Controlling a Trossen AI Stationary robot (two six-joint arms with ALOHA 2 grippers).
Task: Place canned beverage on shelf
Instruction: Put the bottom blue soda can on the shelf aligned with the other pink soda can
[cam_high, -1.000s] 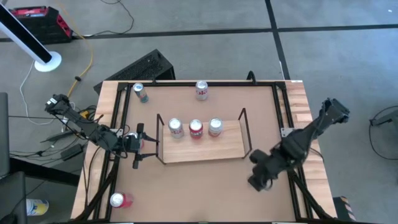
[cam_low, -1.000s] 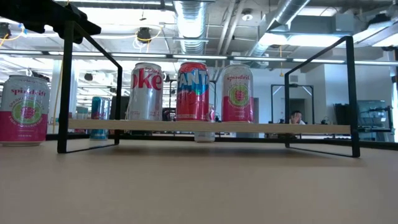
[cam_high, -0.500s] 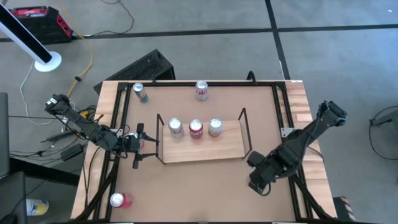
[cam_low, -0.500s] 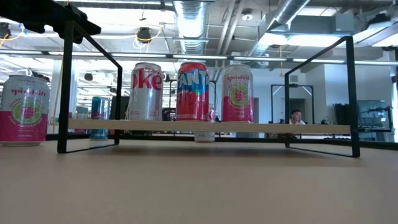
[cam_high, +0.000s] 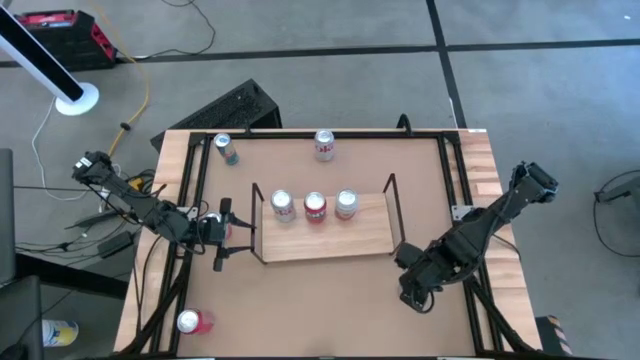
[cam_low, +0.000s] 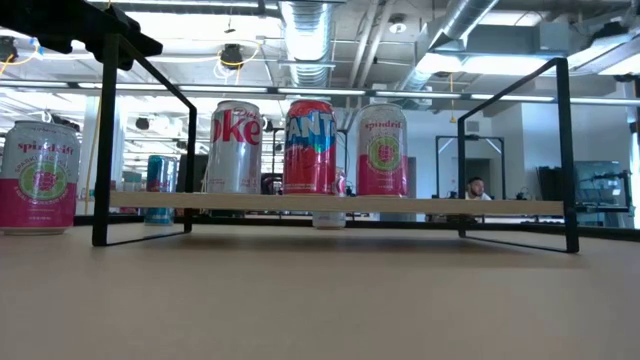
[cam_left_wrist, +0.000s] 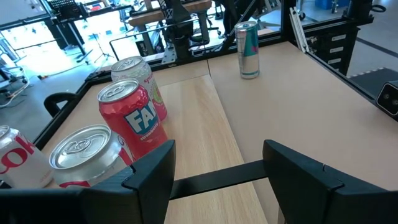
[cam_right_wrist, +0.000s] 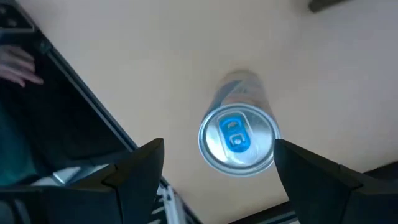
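Right end effector (cam_right_wrist: 217, 165) has shifted inward, jaws wide above a can (cam_right_wrist: 237, 140).

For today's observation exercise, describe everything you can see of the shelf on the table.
The shelf is a small light-wood board with thin black wire uprights at both short ends. It stands level on the brown tabletop, raised slightly on its frame. Three upright cans stand in a row along its far edge: a white cola can, a red Fanta can and a pink Spindrift can. No gripper touches it.
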